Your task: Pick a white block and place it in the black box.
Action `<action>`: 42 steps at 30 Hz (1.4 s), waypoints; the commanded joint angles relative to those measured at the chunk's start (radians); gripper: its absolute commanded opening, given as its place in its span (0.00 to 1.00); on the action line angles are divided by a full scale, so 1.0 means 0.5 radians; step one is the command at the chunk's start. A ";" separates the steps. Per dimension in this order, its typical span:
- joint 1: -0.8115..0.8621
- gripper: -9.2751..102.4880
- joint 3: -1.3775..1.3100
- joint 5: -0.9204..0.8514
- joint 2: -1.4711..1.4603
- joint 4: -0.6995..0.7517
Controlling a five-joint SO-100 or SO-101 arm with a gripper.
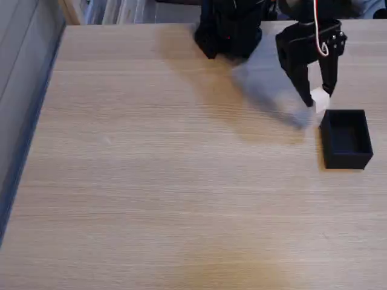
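Pointing downward, pincer (319, 99) | grips white block (320, 99) | beside black box (346, 139)

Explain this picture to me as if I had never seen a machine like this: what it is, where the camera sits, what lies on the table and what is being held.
This is a small robot arm, black, mounted at the far edge of a wooden table. The one picture comes from a fixed camera that stands still and looks down at the table from the near side. The arm ends in a two-fingered end effector, which works like a pair of tongs; red and white wires run along it. Between its fingertips it holds the white block, a small cube, lifted well clear of the table. Right beside it, toward the lower right in this view, stands the black box, open at the top and empty inside. The block is near the box's far left corner, not yet over the opening. Along the left edge runs a grey surface beyond the table.
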 commanded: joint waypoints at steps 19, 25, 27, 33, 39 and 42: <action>-0.227 0.11 -0.877 0.199 -0.779 0.006; -0.187 0.26 -0.862 0.196 -0.788 0.071; -0.178 0.27 -0.862 0.193 -0.788 0.074; -0.156 0.21 -0.877 0.199 -0.761 0.120; -0.028 0.08 -0.718 0.190 -0.525 0.123; 0.120 0.08 -0.518 0.003 -0.337 0.166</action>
